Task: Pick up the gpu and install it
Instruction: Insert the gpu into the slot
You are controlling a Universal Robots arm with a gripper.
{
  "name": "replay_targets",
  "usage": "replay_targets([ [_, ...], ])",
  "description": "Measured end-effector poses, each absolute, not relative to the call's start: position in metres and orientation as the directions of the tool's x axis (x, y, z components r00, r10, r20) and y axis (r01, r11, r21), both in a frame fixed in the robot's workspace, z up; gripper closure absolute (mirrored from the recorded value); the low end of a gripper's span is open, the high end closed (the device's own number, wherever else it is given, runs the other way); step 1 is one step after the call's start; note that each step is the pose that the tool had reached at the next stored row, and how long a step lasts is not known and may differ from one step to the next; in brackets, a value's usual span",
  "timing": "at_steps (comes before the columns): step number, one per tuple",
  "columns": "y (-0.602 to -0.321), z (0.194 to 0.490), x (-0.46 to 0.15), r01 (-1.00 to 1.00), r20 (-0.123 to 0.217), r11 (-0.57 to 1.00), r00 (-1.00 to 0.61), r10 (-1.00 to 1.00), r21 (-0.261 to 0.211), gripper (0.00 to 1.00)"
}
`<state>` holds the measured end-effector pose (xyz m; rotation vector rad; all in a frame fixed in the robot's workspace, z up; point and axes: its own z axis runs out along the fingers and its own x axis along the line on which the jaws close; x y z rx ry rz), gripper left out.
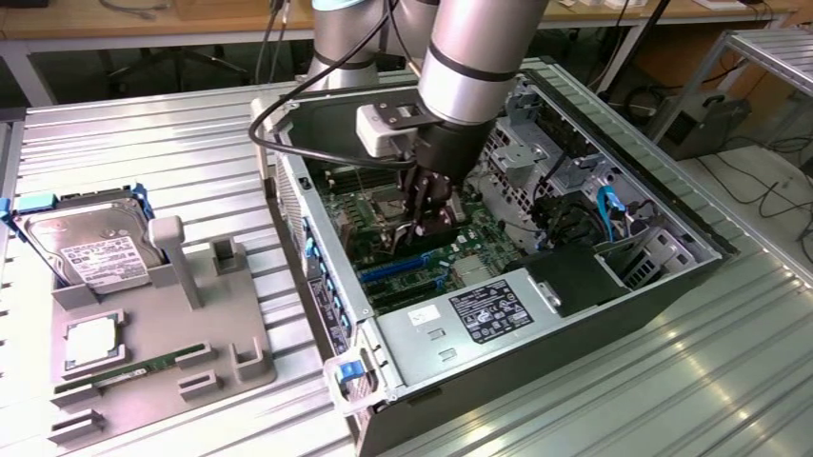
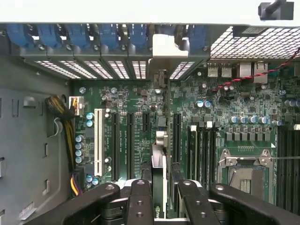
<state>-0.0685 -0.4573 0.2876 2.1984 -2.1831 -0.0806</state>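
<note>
The gpu (image 2: 160, 140) shows edge-on in the wrist view as a thin dark card. Its silvery bracket (image 2: 169, 50) meets the rear slot openings of the open computer case (image 1: 420, 352). My gripper (image 2: 160, 199) is shut on the card, one black finger (image 2: 140, 201) on each side. The card stands upright over the motherboard (image 2: 225, 103), in line with the black expansion slots (image 2: 130, 145); I cannot tell how deep it sits. In the exterior view the gripper (image 1: 426, 221) reaches down into the case, above the blue slots (image 1: 394, 271).
A grey fixture (image 1: 166, 333) on the exterior view's left holds a silver hard drive (image 1: 89, 246) and a green memory stick (image 1: 128, 367). Inside the case are the power supply (image 1: 489, 309), drive bays with blue cables (image 1: 610, 205), the CPU socket (image 2: 246, 168) and yellow-black wiring (image 2: 63, 110).
</note>
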Motion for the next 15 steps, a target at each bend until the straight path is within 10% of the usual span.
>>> replay_targets([
  [15,-0.457,0.273,-0.074,-0.999,-0.007,-0.007,0.007,-1.000,0.050,0.74],
])
